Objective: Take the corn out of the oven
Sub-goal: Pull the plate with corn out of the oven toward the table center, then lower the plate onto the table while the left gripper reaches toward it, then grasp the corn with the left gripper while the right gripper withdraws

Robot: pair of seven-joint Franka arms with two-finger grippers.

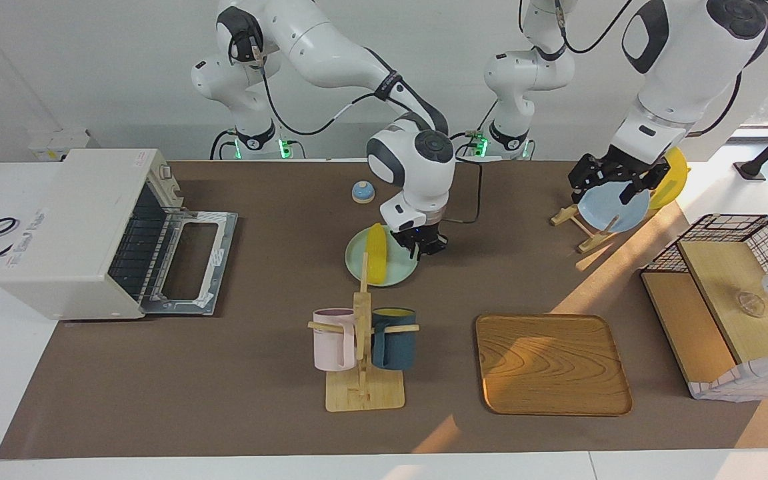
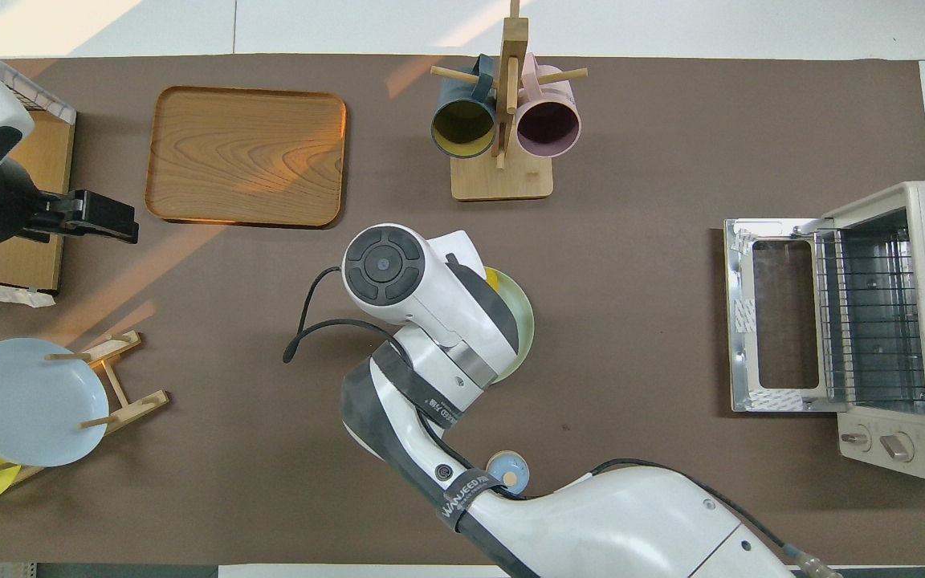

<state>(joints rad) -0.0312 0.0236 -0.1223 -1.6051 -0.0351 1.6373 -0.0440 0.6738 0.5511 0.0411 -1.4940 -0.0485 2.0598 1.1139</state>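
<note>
At the counter's right end sits my one oven [image 1: 84,230], door dropped flat, rack bare, so the job looks abt done. One green plate [image 1: 397,268] rests nearer the robots than the mug rack, carrying the one corn [image 1: 377,253]. My right tool [image 1: 424,246] is at its rim; can't tell if spread. Left tool [image 1: 614,183], spread wide, waits high over the counter's left side.

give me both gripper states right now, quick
left gripper: open, holding nothing, high over the counter's left side.
right gripper: at the rim of the green plate carrying the corn; open or shut cannot be told.
</note>
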